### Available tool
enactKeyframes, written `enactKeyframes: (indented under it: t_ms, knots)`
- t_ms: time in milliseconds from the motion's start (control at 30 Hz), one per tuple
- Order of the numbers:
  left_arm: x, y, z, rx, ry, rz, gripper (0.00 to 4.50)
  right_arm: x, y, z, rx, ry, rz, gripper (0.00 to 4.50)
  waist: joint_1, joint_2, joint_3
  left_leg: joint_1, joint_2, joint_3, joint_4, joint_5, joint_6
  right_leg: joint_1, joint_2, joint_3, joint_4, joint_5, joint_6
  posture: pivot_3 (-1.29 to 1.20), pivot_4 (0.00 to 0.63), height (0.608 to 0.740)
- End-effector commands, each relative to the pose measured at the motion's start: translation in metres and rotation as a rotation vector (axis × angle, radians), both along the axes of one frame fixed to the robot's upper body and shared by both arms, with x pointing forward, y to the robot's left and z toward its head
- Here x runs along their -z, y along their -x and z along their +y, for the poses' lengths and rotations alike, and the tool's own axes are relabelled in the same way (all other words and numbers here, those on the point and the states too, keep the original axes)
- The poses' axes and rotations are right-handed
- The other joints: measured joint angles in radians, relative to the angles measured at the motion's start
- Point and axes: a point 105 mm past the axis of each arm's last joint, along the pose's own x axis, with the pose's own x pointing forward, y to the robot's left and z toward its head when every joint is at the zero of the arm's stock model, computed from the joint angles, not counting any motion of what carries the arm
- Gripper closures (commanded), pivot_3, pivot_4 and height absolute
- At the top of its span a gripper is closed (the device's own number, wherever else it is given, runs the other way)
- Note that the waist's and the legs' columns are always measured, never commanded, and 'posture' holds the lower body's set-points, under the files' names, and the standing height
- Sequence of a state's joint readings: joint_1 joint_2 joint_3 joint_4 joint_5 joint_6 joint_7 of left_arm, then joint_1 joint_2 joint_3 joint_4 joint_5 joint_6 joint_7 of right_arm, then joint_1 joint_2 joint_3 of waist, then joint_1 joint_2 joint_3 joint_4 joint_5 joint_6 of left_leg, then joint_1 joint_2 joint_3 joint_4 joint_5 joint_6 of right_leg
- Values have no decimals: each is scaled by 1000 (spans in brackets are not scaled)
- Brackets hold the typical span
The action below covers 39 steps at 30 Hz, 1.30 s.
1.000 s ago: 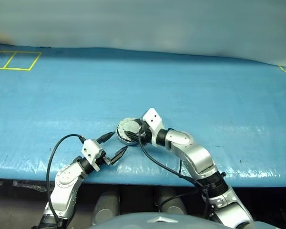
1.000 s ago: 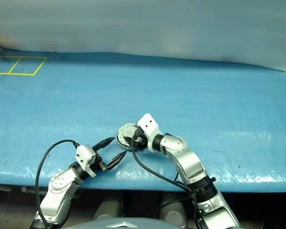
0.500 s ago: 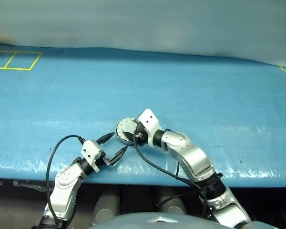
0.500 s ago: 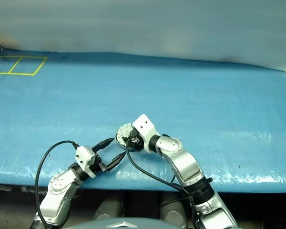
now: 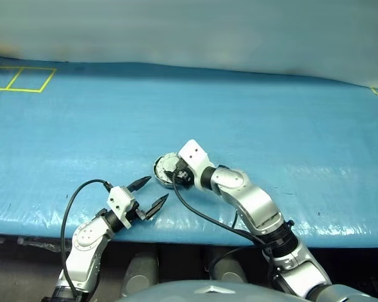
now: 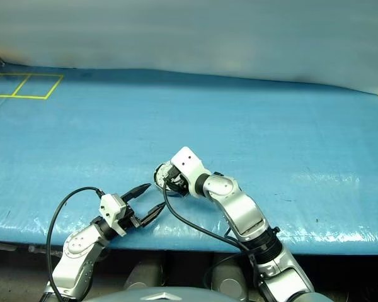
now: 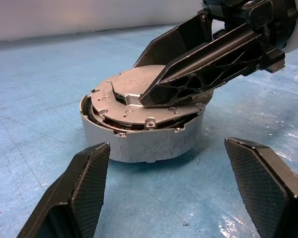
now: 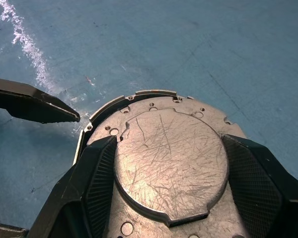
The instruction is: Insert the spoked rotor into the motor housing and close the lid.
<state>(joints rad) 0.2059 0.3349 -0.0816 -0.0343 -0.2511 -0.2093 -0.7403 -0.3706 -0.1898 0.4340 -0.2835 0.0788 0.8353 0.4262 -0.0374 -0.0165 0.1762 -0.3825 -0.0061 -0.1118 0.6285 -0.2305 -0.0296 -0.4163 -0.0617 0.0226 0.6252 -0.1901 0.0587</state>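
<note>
Near the blue mat's six o'clock edge, I am pressing my right gripper [image 7: 154, 101], fingers straddling the grey notched lid [image 8: 171, 166], onto the round silver motor housing [image 7: 144, 141], aiming to seat it level, left gripper [image 5: 146, 194] idling open at seven o'clock.

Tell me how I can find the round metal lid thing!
Look at the near edge of the blue table, between the robot's two arms. The lid is the scratched grey disc lying tilted on the round silver motor housing, with the right gripper straddling it.
</note>
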Motion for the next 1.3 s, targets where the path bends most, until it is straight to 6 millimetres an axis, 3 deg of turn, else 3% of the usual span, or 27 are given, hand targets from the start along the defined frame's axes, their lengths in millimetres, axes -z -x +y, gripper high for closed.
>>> enactKeyframes:
  t_ms: [33, 233, 367, 800, 1300]
  knots:
    - [-3, -1, 0, -7, 4, -23, 477, -19, 2, 6, -21, -35, -52, 1485, 0, 0, 0, 0, 0, 0, 0, 0, 0, 0, 0, 0, 0, 0, 0, 0, 150, 740]
    - [-2, -1, 0, -6, -5, -23, 477, -27, 6, 14, -12, -221, 90, 1485, -3, 0, 0, 0, 0, 0, 0, 0, 0, 0, 0, 0, 0, 0, 0, 0, 150, 740]
    - [-1, 0, -1, -3, -6, -19, 477, -28, 0, 13, 36, -252, 111, 1485, -1, 0, 0, -1, 0, 0, 0, 0, 0, -1, 0, 0, 0, 0, 0, 0, 150, 740]
    - [0, 2, 1, -12, -9, -11, 477, 1, 0, 13, 37, -113, 84, 1485, -3, 0, 0, 0, 0, 0, 0, 0, 0, -1, 0, 0, 0, 0, 0, 0, 150, 740]
    - [3, 4, 0, -16, -12, 0, 477, 7, -1, 20, 74, -144, 156, 1485, -8, 0, 0, 0, 0, 0, 0, 0, 0, 0, 0, 0, 0, 0, 0, 0, 150, 740]
